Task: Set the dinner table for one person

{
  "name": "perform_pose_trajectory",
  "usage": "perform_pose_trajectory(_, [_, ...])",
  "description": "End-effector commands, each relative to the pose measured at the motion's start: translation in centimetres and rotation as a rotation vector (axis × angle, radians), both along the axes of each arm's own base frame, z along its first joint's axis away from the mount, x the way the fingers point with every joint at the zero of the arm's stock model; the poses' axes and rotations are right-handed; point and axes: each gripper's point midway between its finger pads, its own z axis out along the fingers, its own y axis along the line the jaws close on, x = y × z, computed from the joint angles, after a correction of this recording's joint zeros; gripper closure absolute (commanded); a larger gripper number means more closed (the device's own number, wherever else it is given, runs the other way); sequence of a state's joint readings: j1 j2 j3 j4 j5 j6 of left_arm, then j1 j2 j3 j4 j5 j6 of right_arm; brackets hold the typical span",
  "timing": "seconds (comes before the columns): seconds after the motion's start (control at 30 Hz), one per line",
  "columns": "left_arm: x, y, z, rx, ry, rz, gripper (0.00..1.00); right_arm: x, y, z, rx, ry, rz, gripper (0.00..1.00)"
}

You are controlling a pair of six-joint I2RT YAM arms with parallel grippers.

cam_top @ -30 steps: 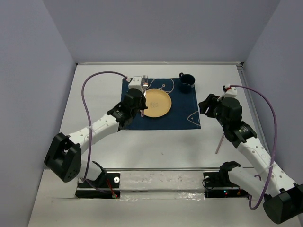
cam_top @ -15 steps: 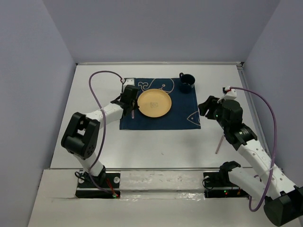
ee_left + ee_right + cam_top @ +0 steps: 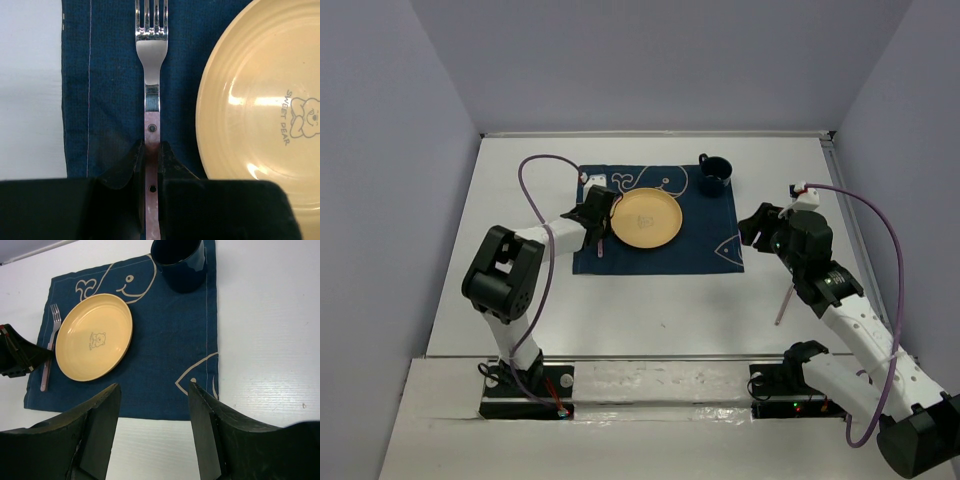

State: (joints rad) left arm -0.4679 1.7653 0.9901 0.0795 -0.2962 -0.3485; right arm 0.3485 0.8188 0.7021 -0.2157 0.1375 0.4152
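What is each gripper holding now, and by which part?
The left gripper pinches the fork by its pink handle, the fork lying flat on the placemat. The right gripper is open and holds nothing.

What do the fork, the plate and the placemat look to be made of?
Fork: shiny metal head with bright reflections; pink, likely plastic handle with two rivets. Plate: glossy yellow, glazed ceramic or melamine, judging by its highlights. Placemat: navy woven cloth, with visible weave and a stitched hem.

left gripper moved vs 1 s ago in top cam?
Yes. The left gripper shifted left, off the plate rim and toward the left edge of the placemat.
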Motion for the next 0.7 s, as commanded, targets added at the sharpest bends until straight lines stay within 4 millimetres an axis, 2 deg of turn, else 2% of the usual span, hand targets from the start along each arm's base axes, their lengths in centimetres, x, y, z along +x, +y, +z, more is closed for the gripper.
perform_pose_trajectory(0.0, [2.5, 0.2, 2.4, -0.014, -0.090, 0.028, 1.00, 0.3, 0.6, 0.9, 0.014, -0.040, 0.022, 0.39])
perform_pose_trajectory(0.17, [2.6, 0.1, 1.9, 0.000, -0.079, 0.019, 0.99, 0.3, 0.6, 0.7, 0.013, -0.036, 0.023, 0.39])
perform_pose_trajectory(0.37, [2.5, 0.3, 1.2, 0.006, -0.063, 0.024, 0.83, 0.2, 0.5, 0.8, 0.011, -0.040, 0.023, 0.39])
perform_pose_trajectory(0.4, [2.5, 0.3, 1.3, 0.007, -0.065, 0.025, 0.75, 0.2, 0.4, 0.8, 0.009, -0.041, 0.018, 0.39])
perform_pose_trajectory(0.43, [2.4, 0.3, 1.2, 0.007, -0.062, 0.024, 0.73, 0.2, 0.4, 0.8, 0.008, -0.041, 0.017, 0.39])
perform_pose_trajectory(0.53, [2.2, 0.4, 1.4, 0.008, -0.055, 0.028, 0.56, 0.2, 0.2, 0.7, 0.004, -0.044, 0.008, 0.39])
perform_pose_trajectory(0.67, [2.2, 0.9, 3.0, 0.002, -0.089, 0.055, 0.35, 0.2, -0.2, 0.5, -0.005, -0.040, -0.013, 0.39])
